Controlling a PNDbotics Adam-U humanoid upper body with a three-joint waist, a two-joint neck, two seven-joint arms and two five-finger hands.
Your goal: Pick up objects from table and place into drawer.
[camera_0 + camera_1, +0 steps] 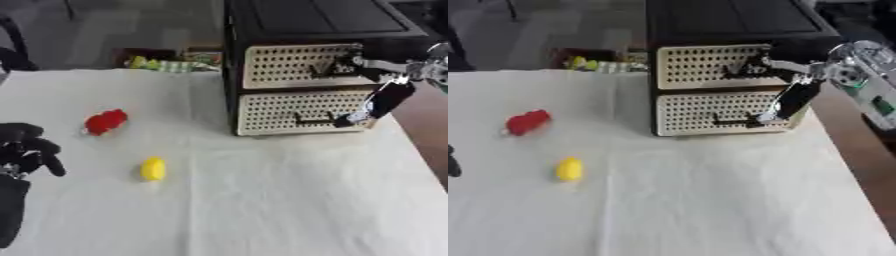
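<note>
White cloth covers the table, and a black cabinet with two perforated drawers stands at its far right. The right hand reaches in from the right with its fingers at the handle of the upper drawer. They look to be touching or hooking the handle's right end, but whether they have closed on it I cannot tell. Both drawers appear shut.

The step in hand is judged to be opening the upper drawer. To do it well, the fingers should curl fully behind the bar before any pull, nearer its middle than its end so the drawer slides straight rather than skewing. The pull should run level and directly toward the robot. The cabinet may drag along the cloth, so a slow draw is safer.

A red object lies well to the left of those fingers, and a yellow object sits nearer the robot, also well apart from them. The left hand rests at the left edge, fingers open on nothing, just left of the yellow object and nearest to fetch it once the drawer is open.
</note>
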